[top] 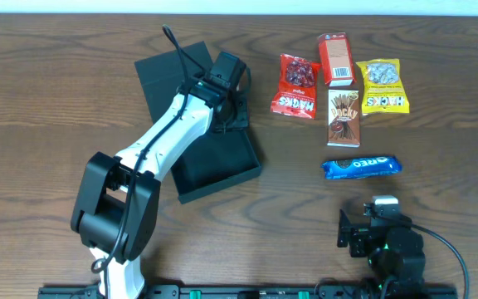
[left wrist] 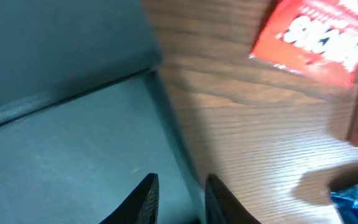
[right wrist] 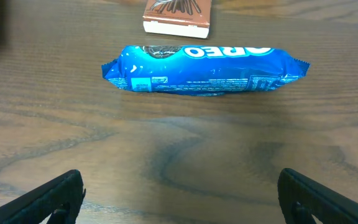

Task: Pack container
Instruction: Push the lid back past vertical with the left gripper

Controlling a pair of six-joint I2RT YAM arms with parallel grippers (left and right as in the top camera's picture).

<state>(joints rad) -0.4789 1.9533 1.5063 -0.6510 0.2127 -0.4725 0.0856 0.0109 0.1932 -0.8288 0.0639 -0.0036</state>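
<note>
1. Your container (top: 216, 170) sits left of centre on the table (top: 56, 83); lid flap open, ready for loading.
2. Your left gripper (left wrist: 180, 204) straddles its right wall, probably to steady it; jaws narrow, but too blurred to tell if they are clamped.
3. Your right gripper (right wrist: 182, 199) has jaws spread wide, squared to the blue pack (right wrist: 204, 68) marked "OREO"; likely the next pick.
4. The red bag (top: 295, 85) and yellow bag (top: 383, 86) both read "HACKS".

The container (top: 218, 159) is a matte, dark teal-black square cardboard box. It lies open, left of the bench's middle and nearer the far edge, and sits skewed to the bench edges. Its hinged flap lid (top: 160, 75) is folded back flat towards the far-left corner. The shallow tray points towards the near-right.
</note>
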